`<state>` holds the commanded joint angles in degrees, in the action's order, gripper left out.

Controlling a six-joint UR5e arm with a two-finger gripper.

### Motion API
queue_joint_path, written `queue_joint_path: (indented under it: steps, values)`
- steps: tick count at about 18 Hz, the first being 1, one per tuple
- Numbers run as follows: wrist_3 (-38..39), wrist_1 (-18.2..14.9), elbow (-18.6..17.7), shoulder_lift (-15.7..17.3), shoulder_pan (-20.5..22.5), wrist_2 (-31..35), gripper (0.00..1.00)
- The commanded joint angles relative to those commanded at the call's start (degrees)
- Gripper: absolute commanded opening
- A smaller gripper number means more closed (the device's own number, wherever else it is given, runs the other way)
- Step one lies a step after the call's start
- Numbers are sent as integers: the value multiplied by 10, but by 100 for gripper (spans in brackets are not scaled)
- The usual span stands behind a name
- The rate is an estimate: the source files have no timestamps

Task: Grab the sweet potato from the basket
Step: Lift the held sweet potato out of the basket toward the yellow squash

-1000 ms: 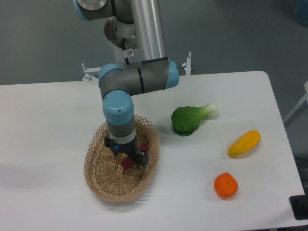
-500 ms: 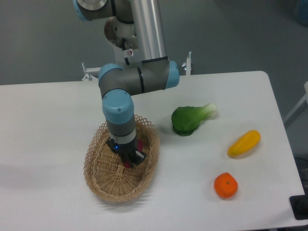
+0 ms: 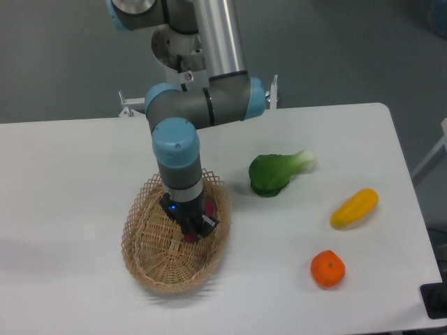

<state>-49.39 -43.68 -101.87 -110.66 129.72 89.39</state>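
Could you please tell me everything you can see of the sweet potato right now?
Only small reddish-purple patches of the sweet potato show, since the gripper covers most of it. The fingers look closed around it over the inside of the tan wicker basket. Its full shape, and whether it touches the basket floor, cannot be told.

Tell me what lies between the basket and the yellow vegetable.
In the fixed camera view, the green leafy vegetable sits between the basket and the yellow vegetable, slightly farther back; the rest is bare table.

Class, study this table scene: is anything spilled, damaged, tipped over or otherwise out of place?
Nothing stands out. The basket sits flat, the gripper works inside it, and the leafy green, yellow vegetable and orange fruit lie intact.
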Motion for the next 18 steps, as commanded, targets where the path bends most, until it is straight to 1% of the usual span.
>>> queue_joint_path:
  steps: [2, 4, 8, 11, 14, 15, 18]
  values:
    - [-10, -14, 18, 11, 12, -2, 26]
    - [-20, -27, 40, 12, 26, -1, 26]
    - [-77, -75, 79, 26, 76, -11, 26]
    - [-130, -113, 113, 33, 124, -32, 26]
    - [-188, -135, 141, 33, 184, -68, 26]
    - [-213, -143, 146, 33, 204, -81, 26]
    - [-289, -164, 152, 33, 250, -88, 26]
